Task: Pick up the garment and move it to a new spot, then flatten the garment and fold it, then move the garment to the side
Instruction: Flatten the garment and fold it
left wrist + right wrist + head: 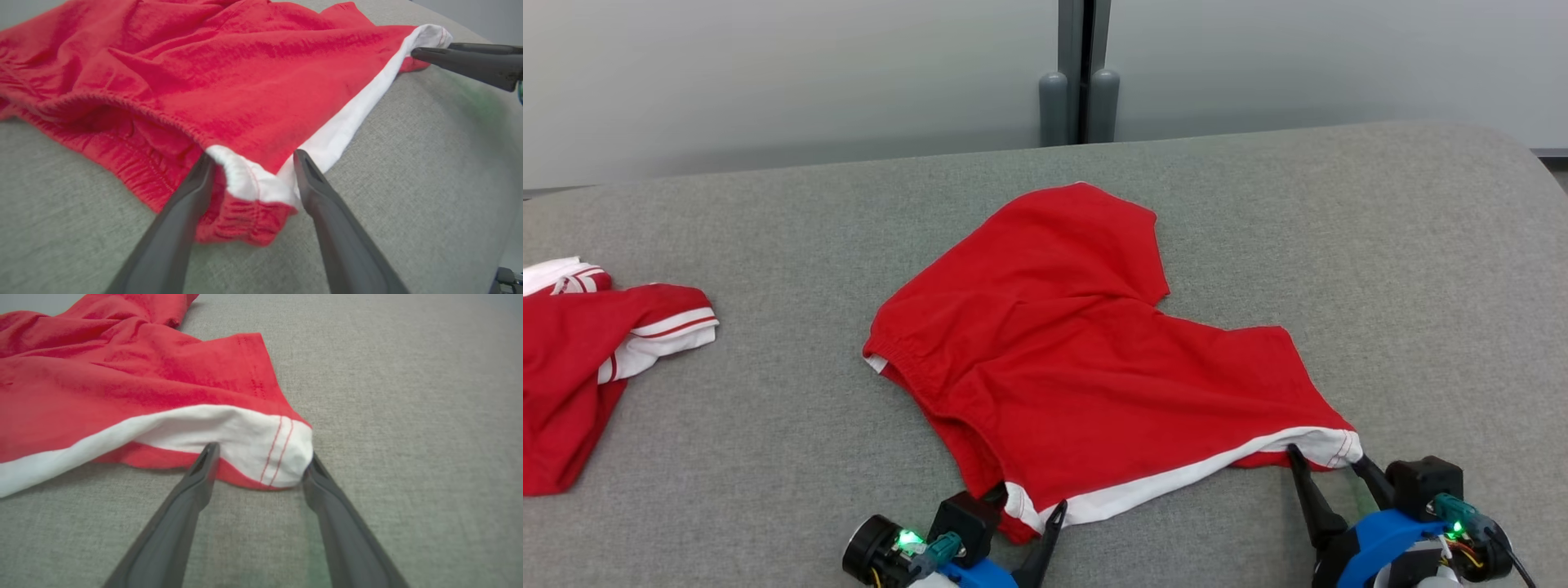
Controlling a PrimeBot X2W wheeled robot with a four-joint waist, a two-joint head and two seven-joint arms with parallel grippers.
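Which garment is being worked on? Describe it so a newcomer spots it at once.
On the grey table, look mid-surface, ahead of the robot: red shorts lie spread, the left gripper and right gripper open at their near corners. One white band edges them; the red garment at far left is bunched, with striped cuffs.

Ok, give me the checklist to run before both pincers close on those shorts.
1. Left pincer open, straddling the waistband corner of the red shorts: ok.
2. Right pincer open, straddling the white hem corner: ok.
3. Shorts lying flat: not ok, creased across the middle.
4. Both cloth layers between the fingers: cannot tell.
5. Second garment lying apart from the shorts: ok.
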